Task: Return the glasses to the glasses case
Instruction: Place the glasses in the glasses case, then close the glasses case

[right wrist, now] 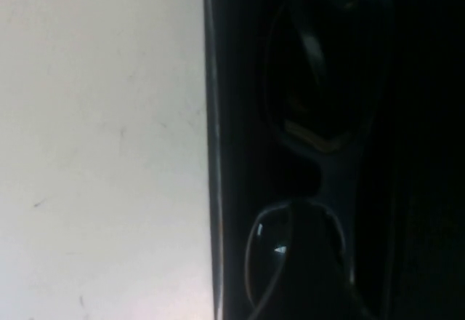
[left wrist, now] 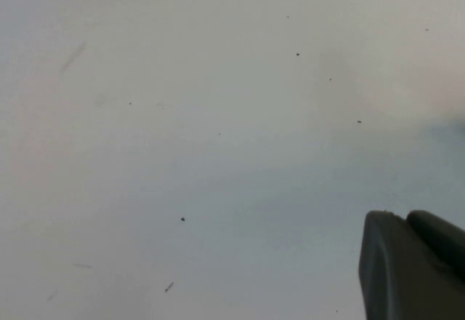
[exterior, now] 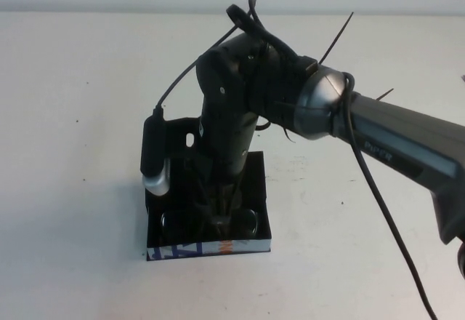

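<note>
white tabletop (exterior: pixel 80 211) carries the open glasses case (exterior: pixel 258 189) with the glasses (exterior: pixel 245 223) lying inside, right gripper (exterior: pixel 227 207) low over them, grip unclear, so lift straight to avoid snagging; left gripper (left wrist: pixel 414 265) parked, state unclear.
</note>
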You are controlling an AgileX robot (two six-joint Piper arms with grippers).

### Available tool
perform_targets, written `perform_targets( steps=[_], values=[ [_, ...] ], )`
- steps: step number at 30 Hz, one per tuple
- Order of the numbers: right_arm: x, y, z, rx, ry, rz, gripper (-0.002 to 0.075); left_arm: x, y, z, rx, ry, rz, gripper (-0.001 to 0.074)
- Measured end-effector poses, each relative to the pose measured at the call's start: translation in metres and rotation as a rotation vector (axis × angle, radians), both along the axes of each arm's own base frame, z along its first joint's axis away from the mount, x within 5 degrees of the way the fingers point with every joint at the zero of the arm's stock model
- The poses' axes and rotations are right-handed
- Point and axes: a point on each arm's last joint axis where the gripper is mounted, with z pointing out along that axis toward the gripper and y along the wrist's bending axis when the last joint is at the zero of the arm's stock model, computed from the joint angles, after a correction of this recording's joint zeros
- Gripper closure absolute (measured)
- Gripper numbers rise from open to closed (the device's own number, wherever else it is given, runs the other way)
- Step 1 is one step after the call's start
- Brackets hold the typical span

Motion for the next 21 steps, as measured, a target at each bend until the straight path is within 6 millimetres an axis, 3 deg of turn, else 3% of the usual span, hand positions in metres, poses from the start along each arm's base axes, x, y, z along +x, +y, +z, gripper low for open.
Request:
perform_targets(
  steps=[6,13,16,21],
  values=[
    [-0.006,-0.007,0.036,0.067,-0.036,-0.094,0.0389,0.000,0.000,0.000,0.001,0.000,0.000,0.0736],
    [-0.041,-0.045,0.090,0.145,-0.059,-0.255,0.0667,0.000,0.000,0.000,0.001,0.000,0.000,0.0736],
    [-0.048,-0.054,0.100,0.166,-0.068,-0.306,0.0720,0.000,0.000,0.000,0.001,0.000,0.000,0.0736],
    [-0.046,-0.053,0.101,0.191,-0.093,-0.341,0.0736,0.000,0.000,0.000,0.001,0.000,0.000,0.0736]
  ],
)
